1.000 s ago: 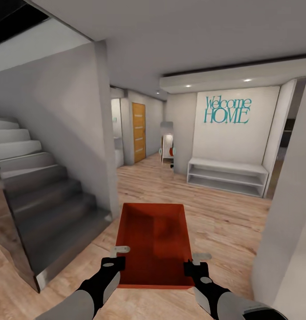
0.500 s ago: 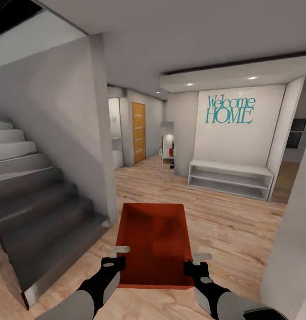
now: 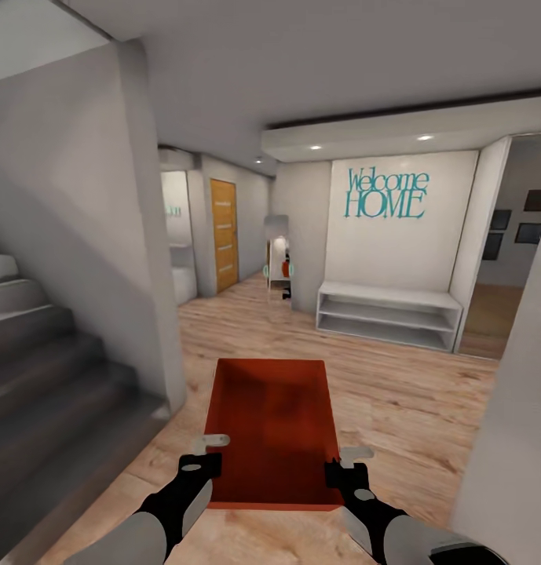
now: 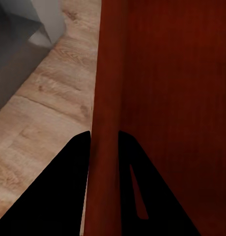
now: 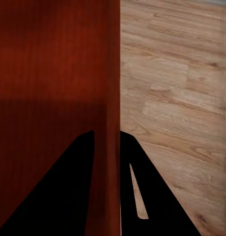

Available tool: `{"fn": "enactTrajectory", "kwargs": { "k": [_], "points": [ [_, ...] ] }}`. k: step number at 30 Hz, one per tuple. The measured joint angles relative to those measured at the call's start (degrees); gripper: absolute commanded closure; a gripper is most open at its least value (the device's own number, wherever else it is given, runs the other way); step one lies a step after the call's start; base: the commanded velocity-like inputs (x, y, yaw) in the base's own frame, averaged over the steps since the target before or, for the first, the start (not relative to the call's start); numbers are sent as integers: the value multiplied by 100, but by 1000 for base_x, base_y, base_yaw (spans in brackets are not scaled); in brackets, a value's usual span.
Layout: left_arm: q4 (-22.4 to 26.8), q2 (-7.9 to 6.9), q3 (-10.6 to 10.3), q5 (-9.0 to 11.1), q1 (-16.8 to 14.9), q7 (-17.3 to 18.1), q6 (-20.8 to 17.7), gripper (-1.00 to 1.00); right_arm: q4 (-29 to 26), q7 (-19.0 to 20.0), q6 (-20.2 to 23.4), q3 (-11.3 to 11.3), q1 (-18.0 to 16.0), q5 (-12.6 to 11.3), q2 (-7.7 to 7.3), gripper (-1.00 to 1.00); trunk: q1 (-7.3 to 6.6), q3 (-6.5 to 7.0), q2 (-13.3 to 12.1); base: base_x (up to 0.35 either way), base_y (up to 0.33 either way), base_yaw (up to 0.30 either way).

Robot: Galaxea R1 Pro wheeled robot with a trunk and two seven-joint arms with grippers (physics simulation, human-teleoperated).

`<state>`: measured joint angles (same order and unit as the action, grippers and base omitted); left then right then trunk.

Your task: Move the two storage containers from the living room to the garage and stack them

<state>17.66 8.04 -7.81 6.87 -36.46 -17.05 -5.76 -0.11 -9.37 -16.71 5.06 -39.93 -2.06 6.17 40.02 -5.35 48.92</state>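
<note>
I hold one red-orange storage container (image 3: pixel 272 428) in front of me, above light wood planks, with its open top facing up. My left gripper (image 3: pixel 213 455) is shut on its left wall and my right gripper (image 3: pixel 338 461) is shut on its right wall, both near the container's near end. In the left wrist view the container wall (image 4: pixel 107 98) runs between the dark fingers of the left gripper (image 4: pixel 104 140). The right wrist view shows the right gripper (image 5: pixel 107 135) pinching the other wall (image 5: pixel 110 73) the same way. The garage is out of view.
A grey staircase (image 3: pixel 50 377) and its wall corner (image 3: pixel 148 259) stand close on the left. A pale wall (image 3: pixel 513 408) is close on the right. Ahead, wood flooring (image 3: pixel 396 392) leads to a white shelf bench (image 3: pixel 388 314) under a "Welcome HOME" sign (image 3: pixel 385 194), with a wooden door (image 3: pixel 223 235) down the hall.
The whole head view has shifted: the stairs slid left and partly out of frame, and the hallway looks nearer. The container and both grippers keep the same place in the picture.
</note>
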Motion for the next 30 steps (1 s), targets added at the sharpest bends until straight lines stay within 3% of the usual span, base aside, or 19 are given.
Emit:
{"fn": "enactTrajectory", "kwargs": {
  "k": [10,30],
  "points": [
    [1,-1,1,-3,0,4,0,100,0,1,0,-2,0,2,0,100,0,0,0,319,0,-262],
    [5,5,5,-9,2,-5,0,100,1,1,-5,-29,-1,32,-4,100,0,0,0,319,0,-8]
  ]
}}
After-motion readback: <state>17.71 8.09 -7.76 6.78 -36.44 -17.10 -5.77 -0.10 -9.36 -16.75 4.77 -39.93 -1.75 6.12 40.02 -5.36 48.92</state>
